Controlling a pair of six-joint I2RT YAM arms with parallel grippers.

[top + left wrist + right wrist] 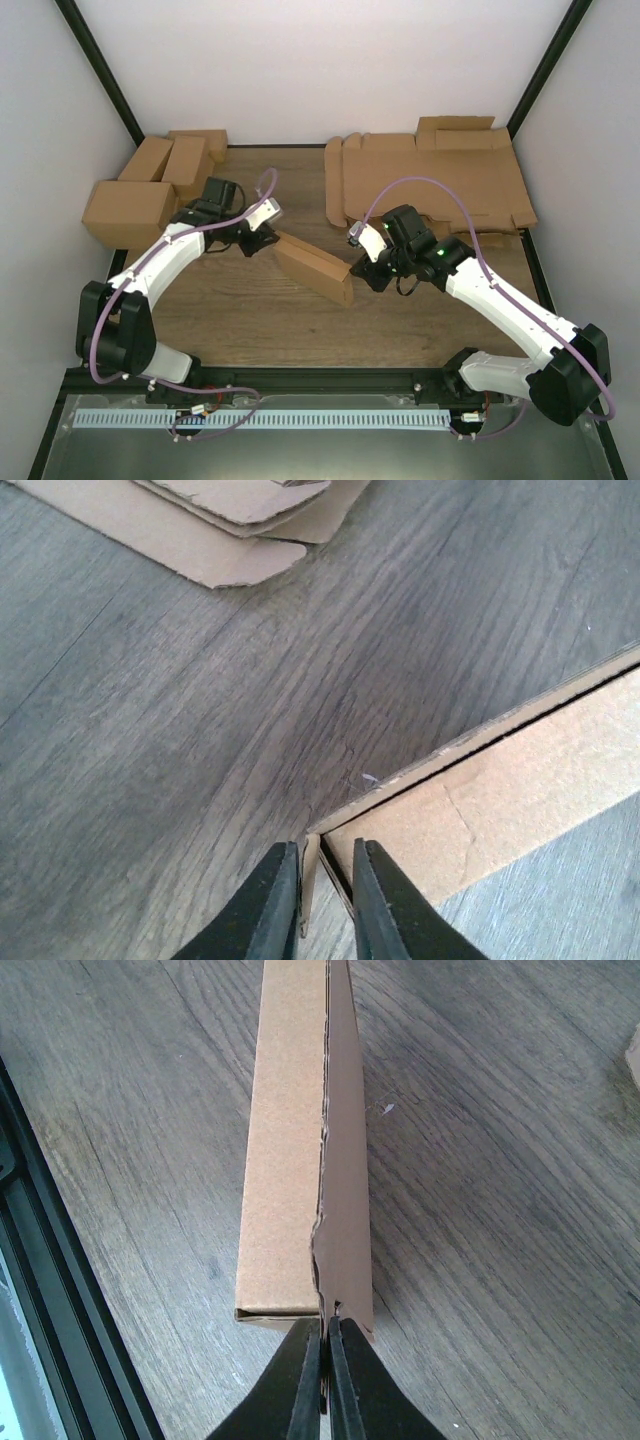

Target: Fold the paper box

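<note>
The paper box (313,267) is a long, narrow brown cardboard box lying slantwise in the middle of the wooden table. My left gripper (268,240) is at its far left end. In the left wrist view the gripper (325,890) is nearly closed, pinching the box's thin end wall (312,875) at the corner; the box's side (520,780) runs off to the right. My right gripper (358,268) is at the near right end. In the right wrist view it (326,1360) is shut on a thin upright cardboard edge of the box (285,1160).
A thick pile of flat brown sheets (430,185) lies at the back right; its corner shows in the left wrist view (230,520). Several finished brown boxes (150,190) stand at the back left. A black frame rail (40,1260) runs along the table's near edge.
</note>
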